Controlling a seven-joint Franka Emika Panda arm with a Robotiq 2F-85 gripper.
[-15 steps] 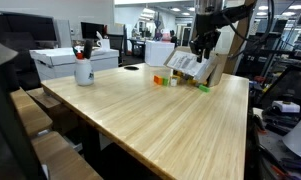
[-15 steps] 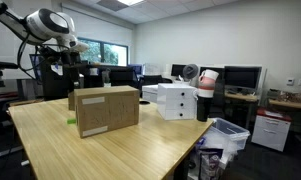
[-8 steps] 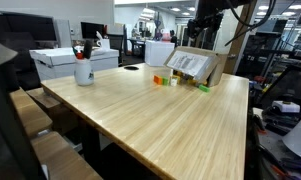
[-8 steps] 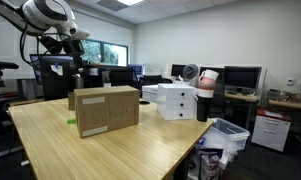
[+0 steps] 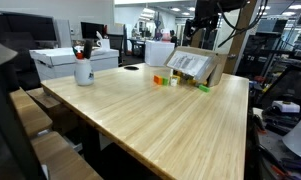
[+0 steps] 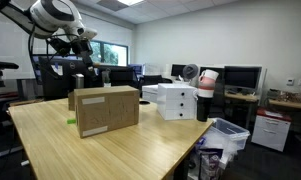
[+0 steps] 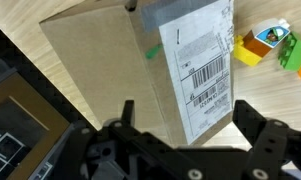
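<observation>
Brown cardboard box [image 7: 110,70] with a white shipping label [image 7: 200,70] stands on the wooden table [image 5: 160,125], toward its far end in an exterior view, and small coloured blocks [image 7: 265,45] lie just beside it. The gripper [image 7: 185,125] hangs well above the box, its two fingers spread wide and holding nothing, so I judge this to be a retreat stage with no contact now. A grasp from here would call for a straight descent and for the jaws to be set across the narrower side of the box, because the broad face looks too large for the opening.
</observation>
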